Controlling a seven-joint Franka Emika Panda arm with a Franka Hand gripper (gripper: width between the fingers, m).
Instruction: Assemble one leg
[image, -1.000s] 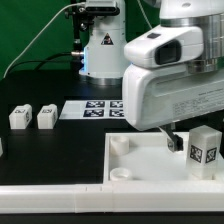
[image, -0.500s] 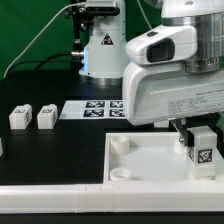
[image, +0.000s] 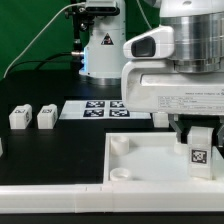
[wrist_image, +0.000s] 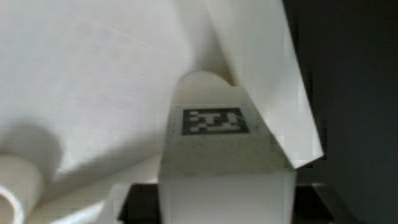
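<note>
Leg: you see the leg (image: 199, 149) upright over the large white panel (image: 140, 158), at the exterior view's right, tag facing out; the wrist view shows its tag close up (wrist_image: 217, 121).
Gripper: your gripper (image: 198, 133) sits directly over the leg, dark fingers (image: 184, 131) flanking its top.
Grip: closed narrowly on the leg.
Spare legs: two (image: 19, 117) (image: 47, 117) stand close together, left of the marker board (image: 100, 108).

The end effector (image: 200, 130) grips a tagged white leg (image: 200, 150) above the white panel (image: 150, 160); two more legs (image: 32, 117) stand near the table's (image: 60, 150) left edge.
</note>
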